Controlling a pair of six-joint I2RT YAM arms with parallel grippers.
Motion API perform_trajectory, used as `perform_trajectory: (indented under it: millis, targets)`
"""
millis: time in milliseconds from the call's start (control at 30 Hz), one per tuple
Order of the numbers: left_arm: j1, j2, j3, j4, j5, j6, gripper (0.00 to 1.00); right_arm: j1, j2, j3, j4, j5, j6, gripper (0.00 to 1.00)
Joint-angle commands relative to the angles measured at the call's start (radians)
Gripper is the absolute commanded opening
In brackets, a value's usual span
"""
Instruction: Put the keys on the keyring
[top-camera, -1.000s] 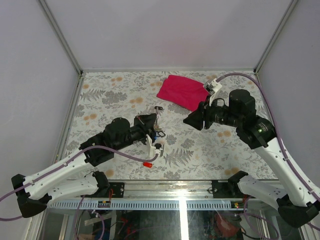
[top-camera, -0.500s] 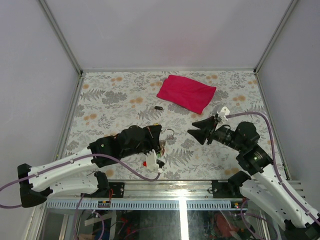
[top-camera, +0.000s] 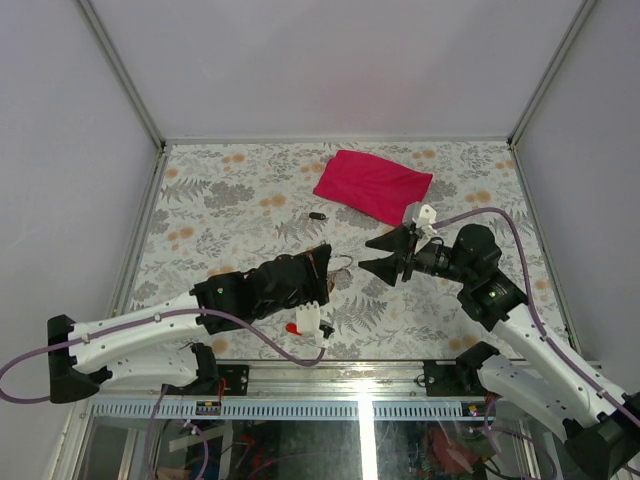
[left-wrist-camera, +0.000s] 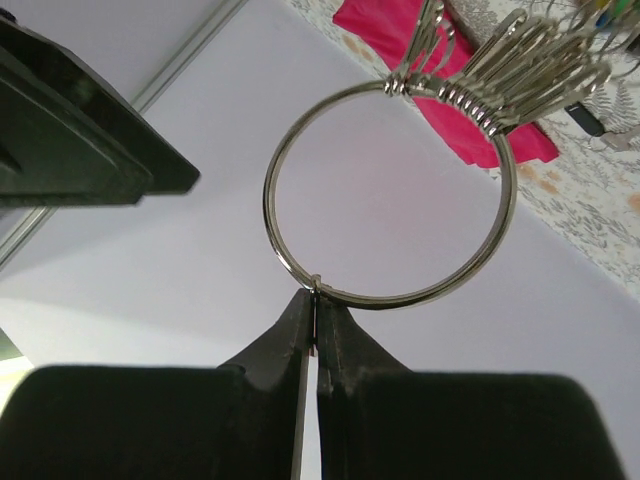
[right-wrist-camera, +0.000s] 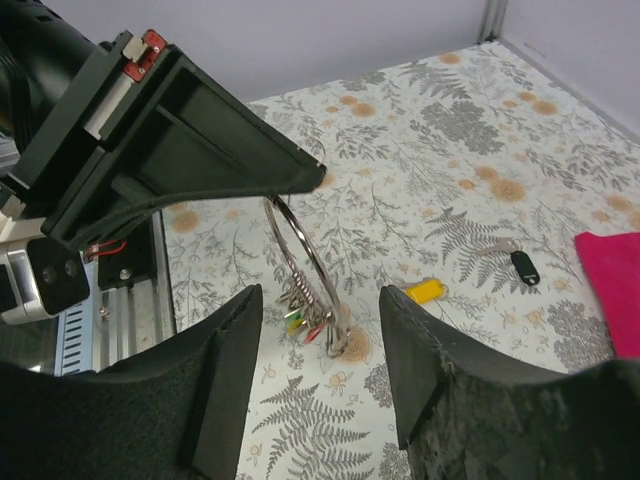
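My left gripper (top-camera: 327, 266) is shut on the keyring (left-wrist-camera: 420, 297), pinching the thin silver ring at its lower edge and holding it up off the table. The bunch of small keys (left-wrist-camera: 500, 70) hangs on the ring's far side. My right gripper (top-camera: 367, 255) is open and empty, facing the ring from the right. In the right wrist view the ring (right-wrist-camera: 311, 261) stands between my open fingers (right-wrist-camera: 318, 300). A yellow key (right-wrist-camera: 424, 290) lies on the table just beyond. A red key (top-camera: 292, 327) lies near the front edge beside my left wrist.
A magenta cloth (top-camera: 372, 185) lies at the back right. A small black key (top-camera: 317, 215) lies on the floral table (top-camera: 220, 200) left of the cloth, and also shows in the right wrist view (right-wrist-camera: 523, 266). The enclosure walls stand around the table.
My right arm has come down a little, its open fingers now close to the ring. My left gripper has shifted slightly right, still holding the ring.
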Motion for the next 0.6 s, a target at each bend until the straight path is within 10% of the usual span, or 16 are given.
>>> perform_trajectory:
  millis: [0, 567]
  targets:
    - [-0.026, 0.022, 0.065, 0.067, -0.066, 0.094, 0.00, 0.000, 0.042, 0.084, 0.094, -0.091, -0.020, 0.58]
    - [-0.069, 0.069, 0.129, 0.037, -0.081, 0.113, 0.00, 0.051, 0.196, 0.104, 0.186, -0.186, -0.026, 0.62]
